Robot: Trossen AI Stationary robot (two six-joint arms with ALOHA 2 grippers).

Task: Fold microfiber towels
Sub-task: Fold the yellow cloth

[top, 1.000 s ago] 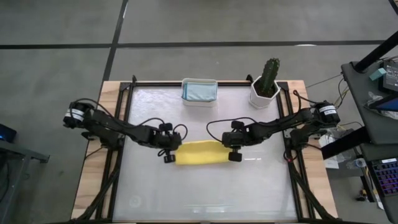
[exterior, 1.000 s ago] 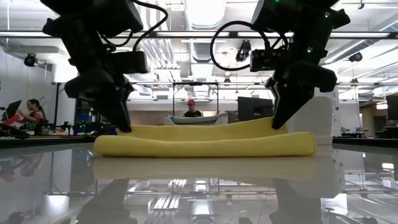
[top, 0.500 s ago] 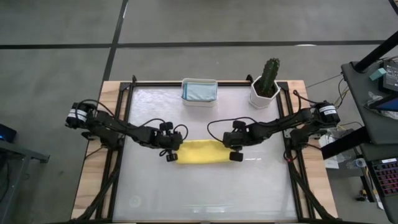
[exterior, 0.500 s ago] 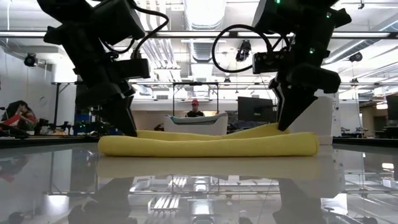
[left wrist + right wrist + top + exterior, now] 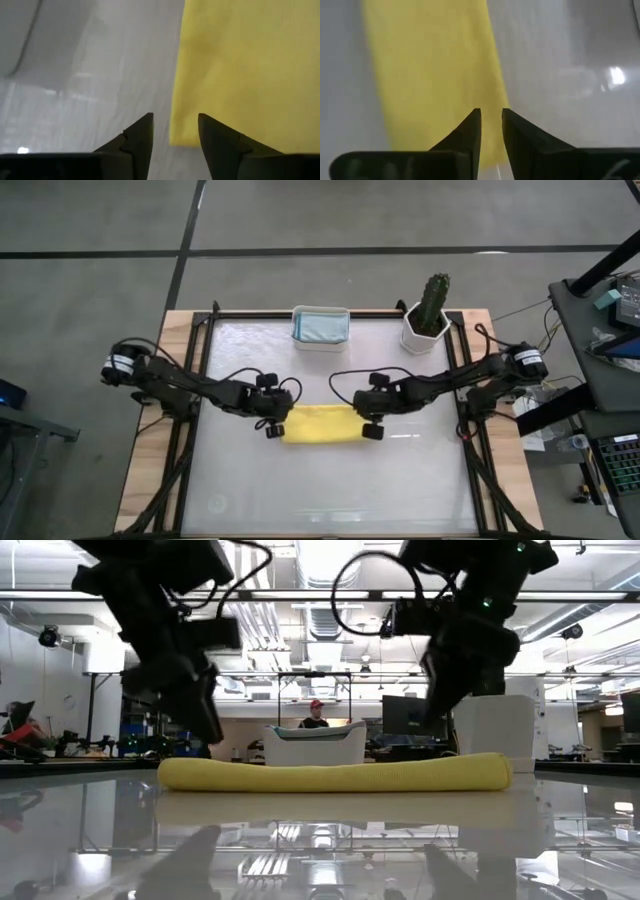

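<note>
you had a yellow towel [image 5: 320, 423] lying folded in a long flat band mid-surface [image 5: 330, 490], between the two claws. it looked light, soft and limp, likely to sag and drag; best pinched at an end corner. the left claw [image 5: 174, 131] stood parted, empty; the right claw [image 5: 491, 125] narrowly parted, empty. a second earlier both pinched its raised edge; by now it lay flat, released.
</note>
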